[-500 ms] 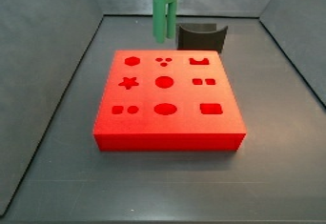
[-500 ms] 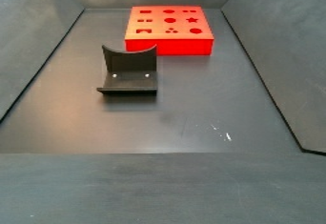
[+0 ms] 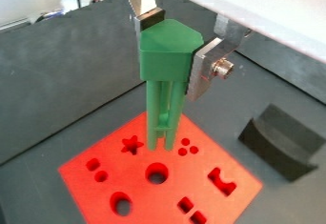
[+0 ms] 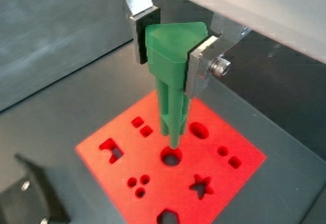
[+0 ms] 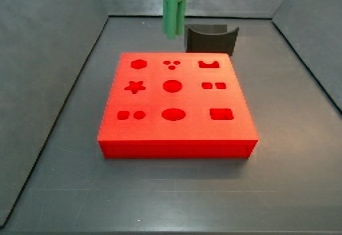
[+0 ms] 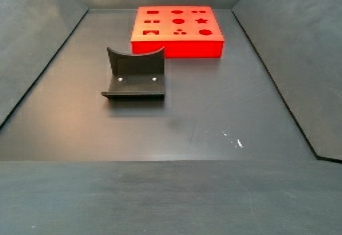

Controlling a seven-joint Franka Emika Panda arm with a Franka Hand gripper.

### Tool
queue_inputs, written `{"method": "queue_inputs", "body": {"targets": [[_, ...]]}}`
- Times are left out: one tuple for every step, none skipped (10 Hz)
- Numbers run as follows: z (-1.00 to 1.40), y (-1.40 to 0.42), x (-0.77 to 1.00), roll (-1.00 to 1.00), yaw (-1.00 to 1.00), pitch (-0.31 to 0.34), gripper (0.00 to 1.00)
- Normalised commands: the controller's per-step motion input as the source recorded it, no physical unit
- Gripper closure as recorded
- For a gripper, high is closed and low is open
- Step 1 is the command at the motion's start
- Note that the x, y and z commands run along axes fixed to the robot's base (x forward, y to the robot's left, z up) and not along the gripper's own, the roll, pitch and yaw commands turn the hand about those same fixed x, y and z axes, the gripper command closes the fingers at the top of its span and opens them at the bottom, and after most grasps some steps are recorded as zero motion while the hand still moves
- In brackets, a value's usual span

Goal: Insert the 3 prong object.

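Note:
My gripper [image 3: 176, 45] is shut on the thick top end of the 3 prong object [image 3: 163, 85], a long bright green peg that hangs upright below the fingers; both wrist views show it [image 4: 173, 85]. The peg's lower end is well above the flat red block [image 3: 133, 171] with shaped holes, over its middle part. In a side view the peg [image 5: 174, 7] hangs above the block's [image 5: 201, 129] far edge, and the gripper is out of that frame. A hole of three small dots [image 5: 174, 63] lies in the block's far row.
The dark grey curved holder [image 5: 211, 37] stands just behind the red block, and it shows in a side view [image 6: 134, 74] out on the dark floor. Grey walls enclose the floor on the sides.
The green peg has risen a little in the side view. The block and the holder have not moved.

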Motion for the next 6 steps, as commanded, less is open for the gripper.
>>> {"method": "queue_inputs", "body": {"targets": [[-0.05, 0.34, 0.26, 0.04, 0.55, 0.0, 1.0], [-0.19, 0.36, 0.34, 0.02, 0.49, 0.0, 1.0], [-0.12, 0.34, 0.37, 0.07, 0.48, 0.0, 1.0], [-0.11, 0.32, 0.47, 0.09, 0.43, 0.0, 1.0], [-0.39, 0.22, 0.32, 0.0, 0.0, -0.051, 1.0], [-0.31, 0.33, 0.15, 0.13, 0.11, 0.0, 1.0]]}}
